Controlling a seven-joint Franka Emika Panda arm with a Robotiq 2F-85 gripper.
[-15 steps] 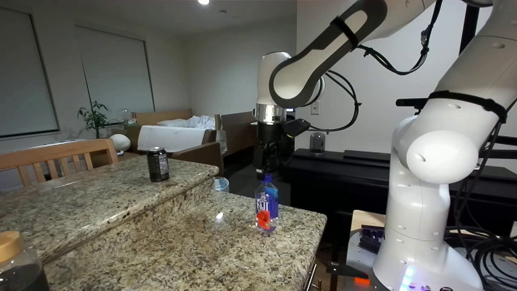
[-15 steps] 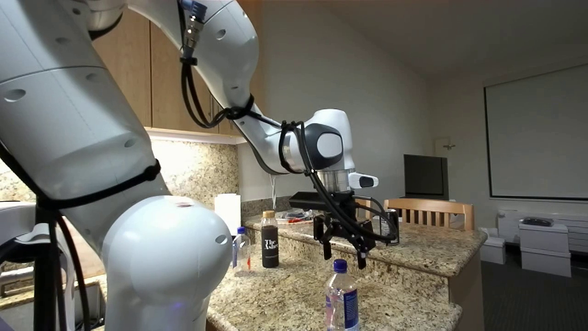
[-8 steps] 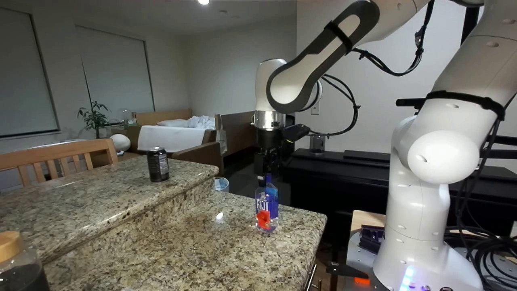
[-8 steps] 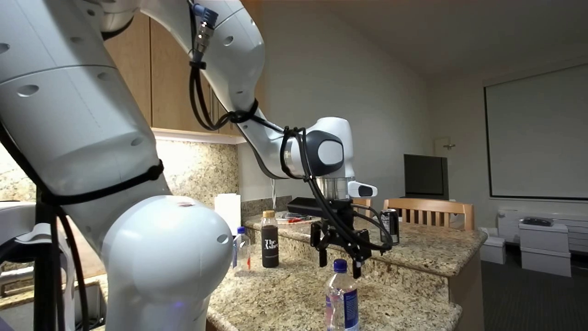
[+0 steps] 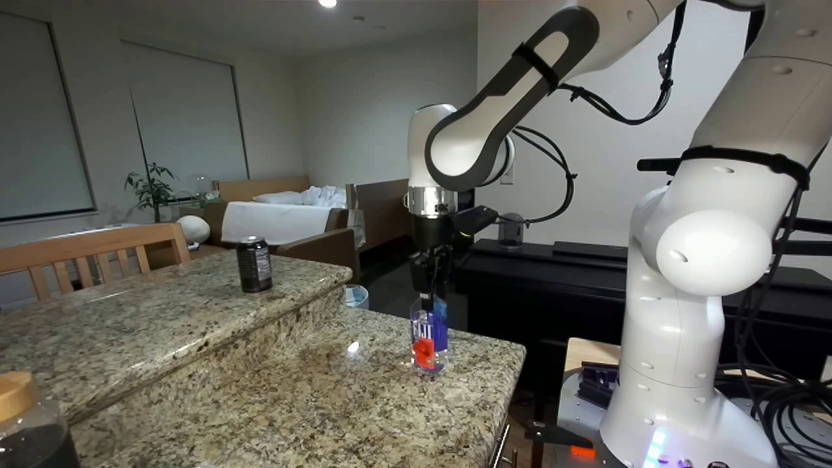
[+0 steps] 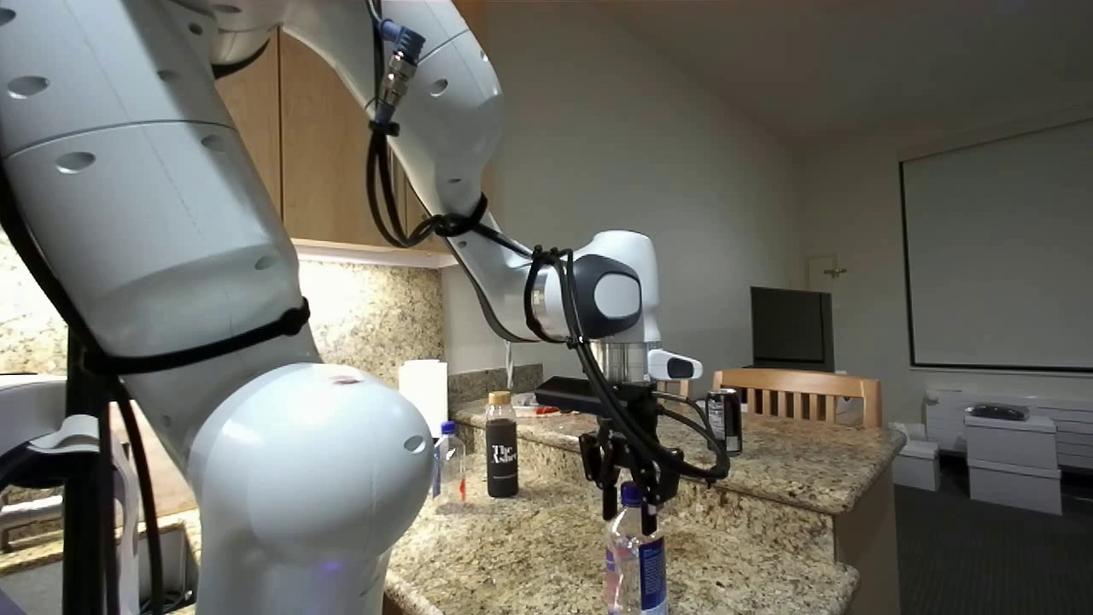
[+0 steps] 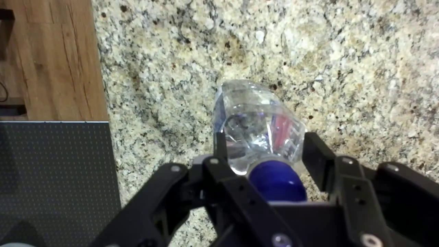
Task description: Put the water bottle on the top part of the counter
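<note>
The water bottle (image 5: pixel 429 338), clear with a blue cap, stands upright on the lower granite slab. My gripper (image 6: pixel 629 517) has come down over its top, one finger on either side of the neck and shoulder. From the wrist view the bottle (image 7: pixel 255 116) sits between the two fingertips, its blue cap close to the gripper's body. A gap shows between the right finger (image 7: pixel 317 161) and the cap, so the jaws are partly open; contact at the shoulder is unclear. The top part of the counter (image 5: pixel 156 305) runs alongside, one step higher.
A dark can (image 5: pixel 255 265) stands on the raised tier. On the lower slab are a dark-filled bottle with a tan cap (image 6: pixel 502 444) and another blue-capped clear bottle (image 6: pixel 449 468). The slab's outer edge (image 7: pixel 106 103) lies near the bottle. A wooden chair (image 6: pixel 803 389) is behind the counter.
My gripper has moved down from above the cap to around the bottle's neck and shoulder. Its fingers have come closer together. The bottle has stayed in place.
</note>
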